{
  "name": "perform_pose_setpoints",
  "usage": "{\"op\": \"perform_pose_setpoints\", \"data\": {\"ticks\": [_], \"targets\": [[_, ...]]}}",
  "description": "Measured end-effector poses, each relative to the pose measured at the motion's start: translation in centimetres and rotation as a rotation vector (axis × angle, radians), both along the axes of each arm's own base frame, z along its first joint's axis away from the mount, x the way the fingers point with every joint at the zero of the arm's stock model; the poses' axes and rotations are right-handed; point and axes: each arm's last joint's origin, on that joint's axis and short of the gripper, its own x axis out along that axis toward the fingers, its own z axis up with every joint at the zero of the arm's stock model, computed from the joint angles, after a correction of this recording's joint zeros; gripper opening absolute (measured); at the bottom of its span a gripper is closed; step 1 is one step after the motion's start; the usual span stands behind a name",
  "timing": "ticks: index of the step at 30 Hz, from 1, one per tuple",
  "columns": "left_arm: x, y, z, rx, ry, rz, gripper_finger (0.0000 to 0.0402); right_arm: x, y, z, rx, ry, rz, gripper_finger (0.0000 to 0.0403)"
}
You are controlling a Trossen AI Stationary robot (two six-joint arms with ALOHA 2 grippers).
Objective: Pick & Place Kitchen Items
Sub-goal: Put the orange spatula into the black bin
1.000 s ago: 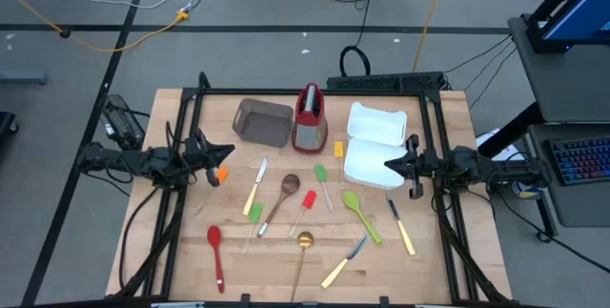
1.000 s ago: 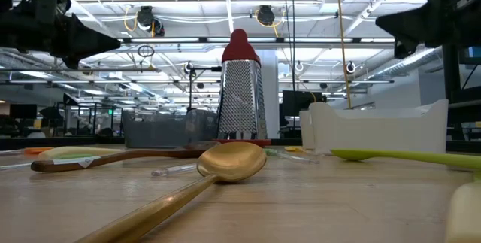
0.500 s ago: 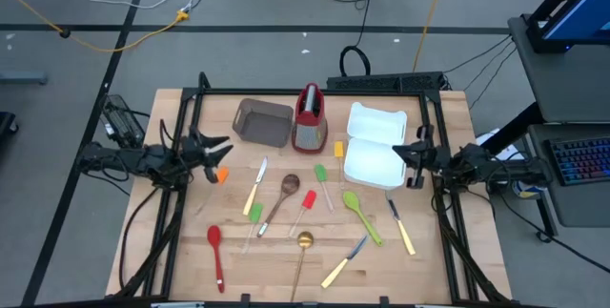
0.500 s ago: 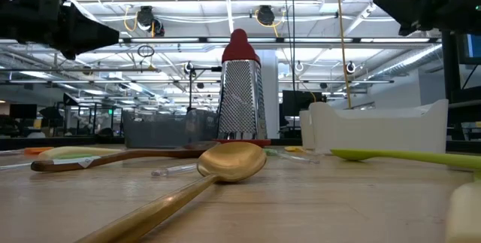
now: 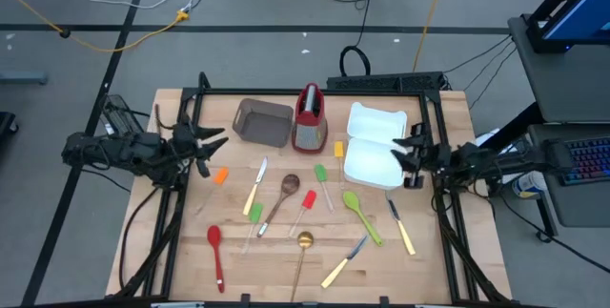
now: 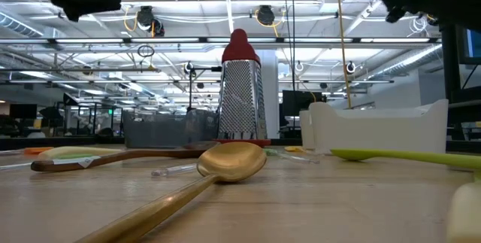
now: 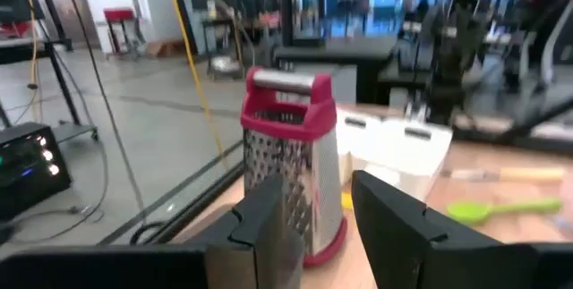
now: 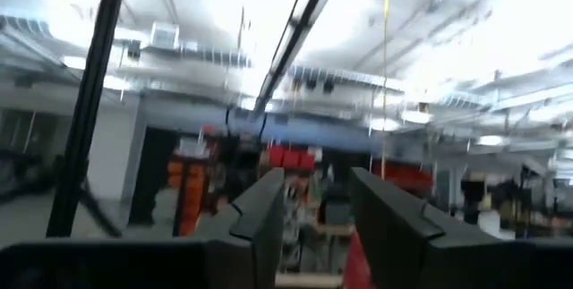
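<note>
The kitchen items lie flat on the wooden table: a red spoon (image 5: 215,249), a gold spoon (image 5: 303,247), a wooden spoon (image 5: 282,196), a green spoon (image 5: 359,214), small red (image 5: 307,203) and green (image 5: 322,176) spatulas, and yellow-handled knives (image 5: 254,190) (image 5: 401,225) (image 5: 342,263). My left gripper (image 5: 217,140) hovers open at the table's left side, high above the items, pointing level toward the grater (image 7: 291,168). My right gripper (image 5: 400,149) hovers open over the white trays (image 5: 375,146) and is tipped upward. Nothing sits between either pair of fingers.
A red-and-steel grater (image 5: 309,117) stands upright at the far middle, with a brown bin (image 5: 264,121) on its left and the white trays on its right. A small orange piece (image 5: 221,175) lies below my left gripper. A black frame rail (image 5: 315,92) borders the table.
Both grippers have risen; in the low view they have climbed almost out of the picture's top. My left gripper has stayed level and opened. My right gripper has tipped its fingers upward and opened. The items on the table have not moved.
</note>
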Motion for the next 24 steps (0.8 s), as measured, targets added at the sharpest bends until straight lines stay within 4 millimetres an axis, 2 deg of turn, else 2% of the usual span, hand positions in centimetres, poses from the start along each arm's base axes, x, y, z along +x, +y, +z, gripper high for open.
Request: {"op": "perform_pose_setpoints", "data": {"ticks": [2, 6, 12, 18, 24], "targets": [[0.6, -0.1, 0.8, -0.010, 0.068, 0.003, 0.0129, 1.2, 0.1, 0.0, 0.002, 0.070, 0.003, 0.0135], [1.8, -0.3, 1.7, -0.047, 0.196, 0.019, 0.0127, 4.3, 0.2, 1.8, 0.000, 0.123, 0.004, 0.0135], [3.1, -0.6, 1.2, -0.140, 0.338, 0.069, 0.0127, 9.7, 0.4, 2.9, -0.006, 0.267, 0.003, 0.0133], [3.2, -0.7, -0.6, -0.302, 0.471, 0.119, 0.0128, 13.4, 0.6, 1.4, -0.011, 0.398, 0.001, 0.0133], [3.2, -0.7, -2.2, -0.421, 0.574, 0.243, 0.0163, 14.6, 0.7, 0.0, -0.013, 0.440, 0.000, 0.0132]]}}
